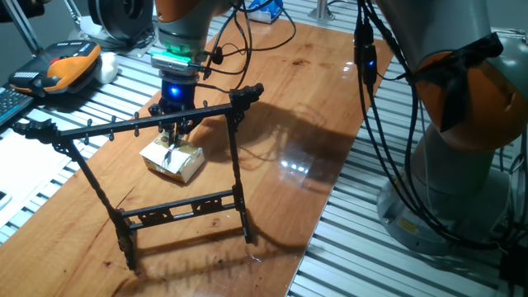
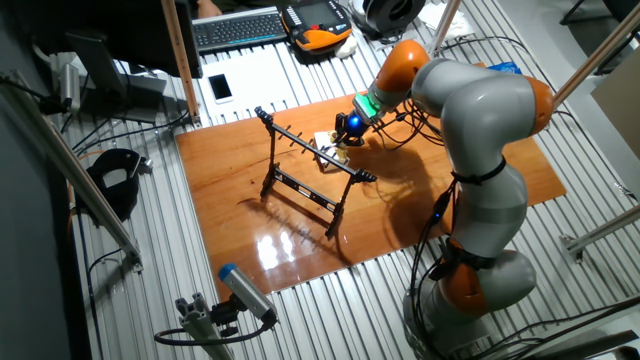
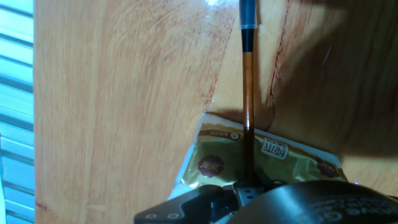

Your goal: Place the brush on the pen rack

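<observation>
The brush is a thin orange-brown stick with a dark end toward the top of the hand view. It runs from my fingertips out over the tan box and the wooden table. My gripper hangs just above the box, behind the top bar of the pen rack. Its jaws look closed on the near end of the brush. The black pen rack stands upright on the board, its hooks bare. The gripper sits at the rack's far side.
The wooden board lies on a slatted metal table. An orange and black pendant and a keyboard lie beyond the board. Cables trail from the arm over the board.
</observation>
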Available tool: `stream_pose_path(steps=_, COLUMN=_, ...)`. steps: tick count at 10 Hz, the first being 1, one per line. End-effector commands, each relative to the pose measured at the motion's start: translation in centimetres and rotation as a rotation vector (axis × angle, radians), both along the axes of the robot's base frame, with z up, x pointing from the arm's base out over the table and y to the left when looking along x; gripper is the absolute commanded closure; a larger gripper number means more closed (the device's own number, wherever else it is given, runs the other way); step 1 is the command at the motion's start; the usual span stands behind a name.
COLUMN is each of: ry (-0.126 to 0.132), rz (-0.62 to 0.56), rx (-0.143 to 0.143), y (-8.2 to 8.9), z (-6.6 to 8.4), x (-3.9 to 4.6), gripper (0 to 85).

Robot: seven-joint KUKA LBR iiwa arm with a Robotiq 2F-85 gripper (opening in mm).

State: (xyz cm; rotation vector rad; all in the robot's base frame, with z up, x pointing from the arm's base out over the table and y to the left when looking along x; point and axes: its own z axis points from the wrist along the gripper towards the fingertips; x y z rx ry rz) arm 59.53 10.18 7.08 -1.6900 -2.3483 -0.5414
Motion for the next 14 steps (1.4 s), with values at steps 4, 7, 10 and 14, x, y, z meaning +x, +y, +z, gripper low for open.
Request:
stream_pose_path(steps=4, ry=-0.006, rz=0.011, rx=0.021, y=0.0, z=1.4, x=-0.42, gripper=85.0)
stream_pose_path(steps=7, ry=-0.004, rz=0.003, rx=0.039, y=0.5, z=3.2, x=-0.92, gripper=85.0)
stream_pose_path(steps=10, ry=0.003, rz=-0.001, rx=0.044, y=1.6, z=4.4, x=-1.18, gripper=85.0)
stream_pose_path(steps=14, ry=0.051, rz=0.035, rx=0.068, y=2.7, z=5.6, x=-1.48, gripper=85.0)
